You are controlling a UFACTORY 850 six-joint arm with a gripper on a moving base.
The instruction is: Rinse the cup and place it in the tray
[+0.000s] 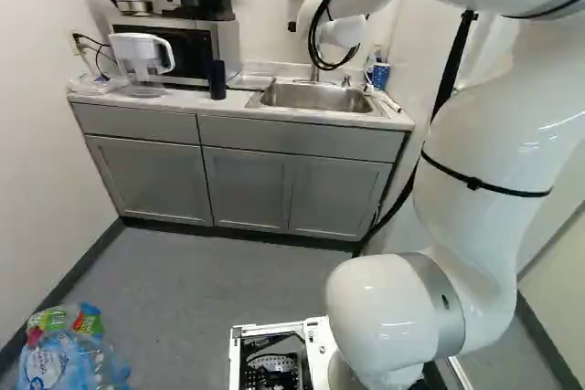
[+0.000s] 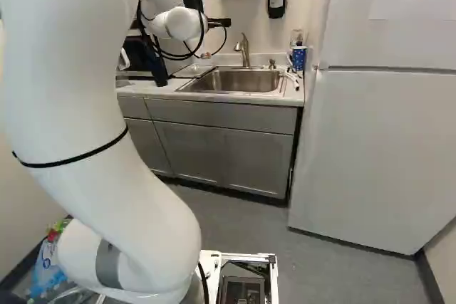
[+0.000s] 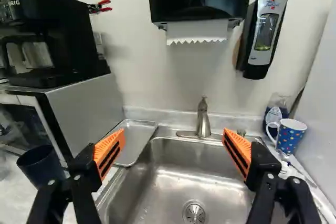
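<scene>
One gripper [image 2: 219, 23] holds its two orange-padded fingers [image 3: 110, 153] wide apart, facing one steel sink [image 3: 202, 179]. Two cups stand on one counter [image 3: 11, 188]: a dark cup [image 3: 42, 167] near the single metal tray [image 3: 137, 137], a dotted mug [image 3: 290, 136] across the sink

Pale capital lettering, a brand name, stands on the front of the black coffee maker [image 3: 50, 9], far left of the sink. Small print and a red mark stand on the head of the wall dispenser [image 3: 269, 30], far right. Near left, the bottles [image 1: 64, 358] bear coloured labels, their words too small to tell.
</scene>
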